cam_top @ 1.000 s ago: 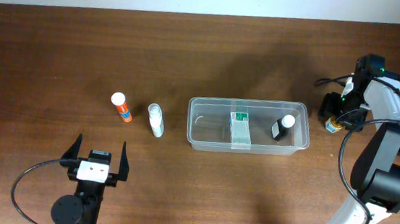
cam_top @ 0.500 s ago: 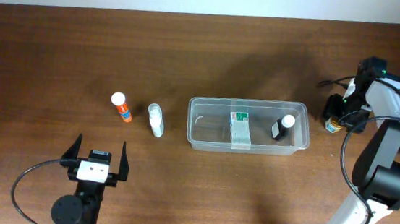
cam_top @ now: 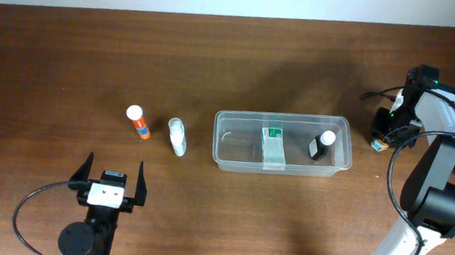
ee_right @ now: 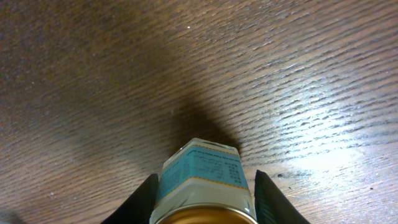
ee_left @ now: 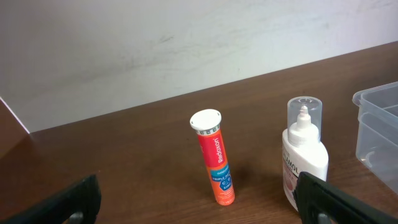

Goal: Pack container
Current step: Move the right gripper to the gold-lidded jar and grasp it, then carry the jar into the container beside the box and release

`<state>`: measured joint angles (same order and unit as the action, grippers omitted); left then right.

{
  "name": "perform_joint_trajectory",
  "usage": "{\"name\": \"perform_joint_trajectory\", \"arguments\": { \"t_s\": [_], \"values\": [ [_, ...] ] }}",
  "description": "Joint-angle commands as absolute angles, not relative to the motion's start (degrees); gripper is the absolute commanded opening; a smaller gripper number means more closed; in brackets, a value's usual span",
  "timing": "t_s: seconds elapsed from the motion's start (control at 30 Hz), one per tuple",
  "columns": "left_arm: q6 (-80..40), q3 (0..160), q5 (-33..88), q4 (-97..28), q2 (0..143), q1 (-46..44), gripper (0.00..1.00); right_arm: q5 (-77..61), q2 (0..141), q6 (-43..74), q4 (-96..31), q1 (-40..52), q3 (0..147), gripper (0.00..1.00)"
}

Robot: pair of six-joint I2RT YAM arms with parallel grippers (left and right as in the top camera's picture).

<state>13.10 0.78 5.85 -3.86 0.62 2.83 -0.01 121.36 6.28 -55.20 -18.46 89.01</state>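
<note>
Clamping right gripper (cam_top: pixel 378 134) on jar (ee_right: pixel 200 167), fingers pressing both its sides, gold lid toward the wrist, just right of container (cam_top: pixel 223 156). Idling left gripper (cam_top: pixel 114 167) at near left, jaws wide apart, gripping nothing. Logging container at table centre, sitting flat, already holding box (cam_top: pixel 273 146) and small dark bottle (cam_top: pixel 322 144).

Flagging risks:
- slipping: pinching a smooth jar on its glossy label, so possibly twisting or dropping it during the lift
- clipping the container's right wall or rim while carrying across, likely shoving the light tub along the table (cam_top: pixel 68 56)
- knocking the bottle at the right end inside when lowering; probably needing the gap between bottle and box

Noting materials:
- container: clear thin plastic, rectangular, rounded corners, rimmed
- jar: teal printed label, metallic gold lid
- tube (cam_top: pixel 138 122): orange cylinder, white cap
- dropper (cam_top: pixel 177 135): white plastic, clear cap; both standing left of container
- table: dark wood grain, catching glare
</note>
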Motion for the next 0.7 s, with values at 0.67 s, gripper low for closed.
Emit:
{"name": "perform_joint_trajectory", "arguments": {
  "t_s": [0.67],
  "values": [
    [13.8,0.6,6.6,-3.9,0.3,3.2,1.0,-3.4,119.2,6.2,-75.4,-18.8,105.9,0.29]
  ]
}}
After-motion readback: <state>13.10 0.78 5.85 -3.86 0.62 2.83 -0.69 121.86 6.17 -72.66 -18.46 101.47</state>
